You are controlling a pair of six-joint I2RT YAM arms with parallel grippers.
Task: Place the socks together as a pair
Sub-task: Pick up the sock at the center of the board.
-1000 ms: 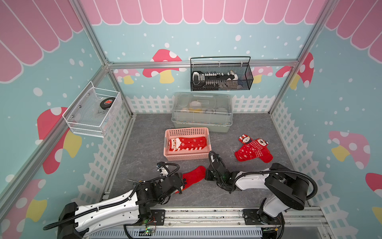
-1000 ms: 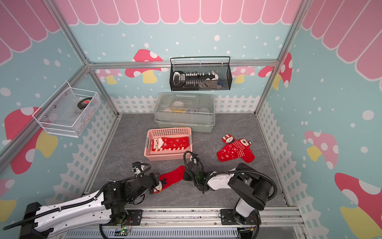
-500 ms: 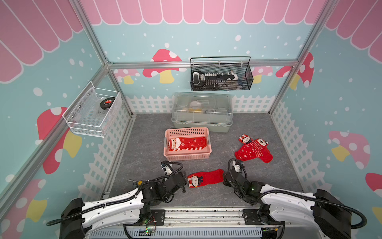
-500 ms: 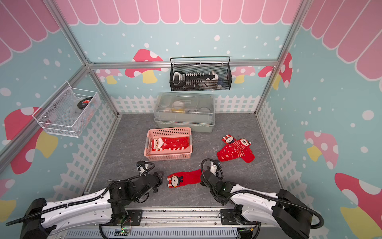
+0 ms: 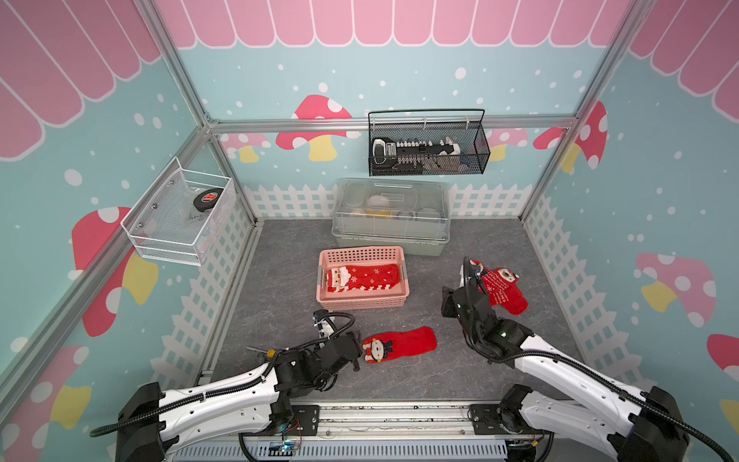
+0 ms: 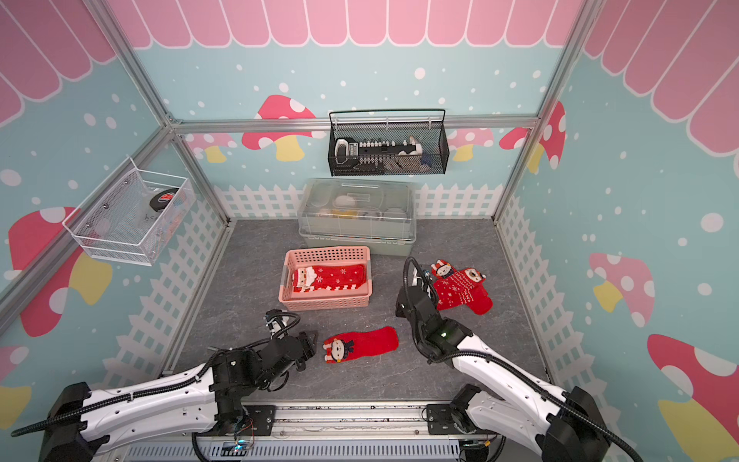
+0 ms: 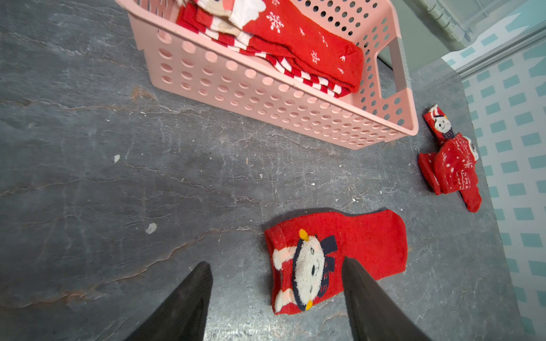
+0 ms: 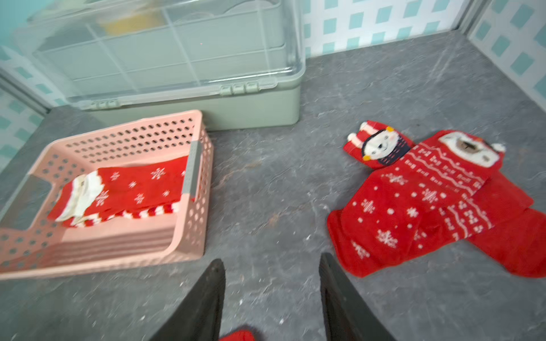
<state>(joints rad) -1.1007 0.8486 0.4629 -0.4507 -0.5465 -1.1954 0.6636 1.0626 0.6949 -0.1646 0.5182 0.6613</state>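
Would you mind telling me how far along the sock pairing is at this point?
Done: Santa socks lie stacked in the pink basket. In hand: nothing; the left tool and right tool stand open, one snowman sock flat in front of the left. Left: the second snowman sock, partly under the bear socks, needs bringing over.

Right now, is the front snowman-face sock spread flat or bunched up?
Spread flat: the snowman-face sock lies full length on the tabletop, face side up, no folds visible.
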